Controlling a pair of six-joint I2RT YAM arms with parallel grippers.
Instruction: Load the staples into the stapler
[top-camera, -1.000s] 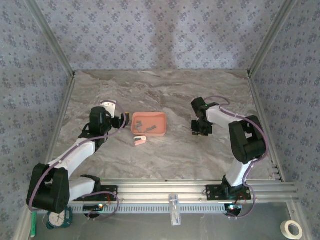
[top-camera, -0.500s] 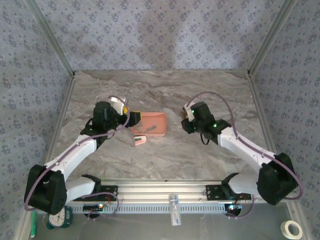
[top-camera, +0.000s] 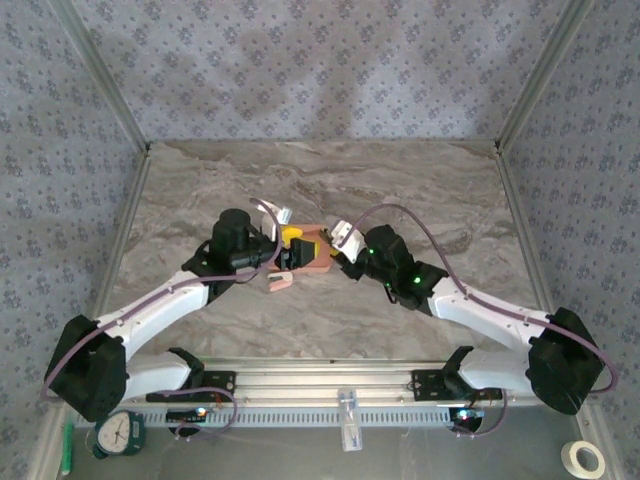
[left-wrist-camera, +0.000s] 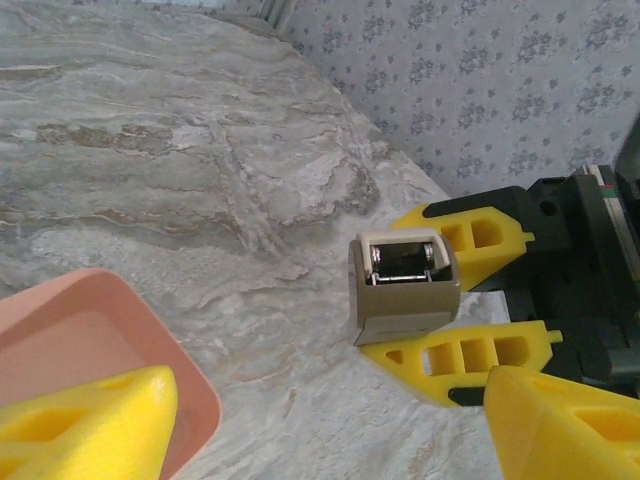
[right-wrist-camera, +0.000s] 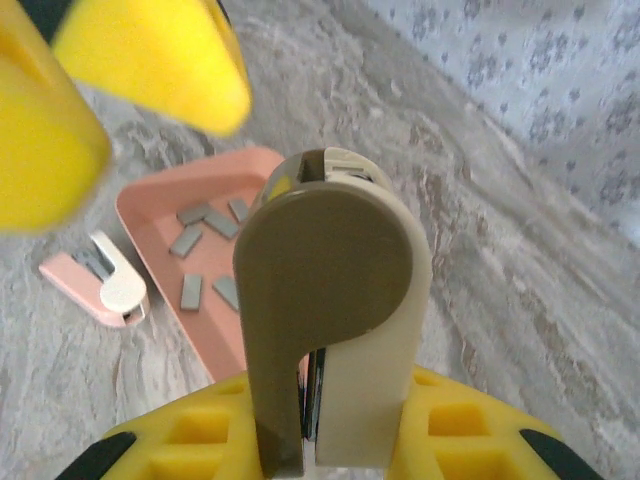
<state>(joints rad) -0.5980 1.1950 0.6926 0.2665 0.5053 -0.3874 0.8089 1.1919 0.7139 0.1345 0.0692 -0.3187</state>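
A pale pink-and-white stapler (top-camera: 279, 281) (right-wrist-camera: 100, 285) lies on the table beside the salmon tray (right-wrist-camera: 140, 215). Several grey staples (right-wrist-camera: 205, 235) lie in that tray. My right gripper (right-wrist-camera: 320, 440) is shut on a second mini stapler, tan and cream (right-wrist-camera: 330, 290) (left-wrist-camera: 405, 285). It holds this one upright just right of the tray, and grey metal shows inside its end. My left gripper (left-wrist-camera: 330, 430) is open with nothing between its fingers. It hovers over the tray's right end (left-wrist-camera: 100, 340) and faces the held stapler.
Both wrists crowd together over the tray (top-camera: 318, 262) at mid-table. Bare marble (top-camera: 400, 180) stretches behind and to either side. Patterned walls enclose the table, and a metal rail (top-camera: 350, 375) runs along the near edge.
Both arms swung inward. The right carried the tan-and-cream stapler left to the tray's right side. The left gripper moved right over the tray.
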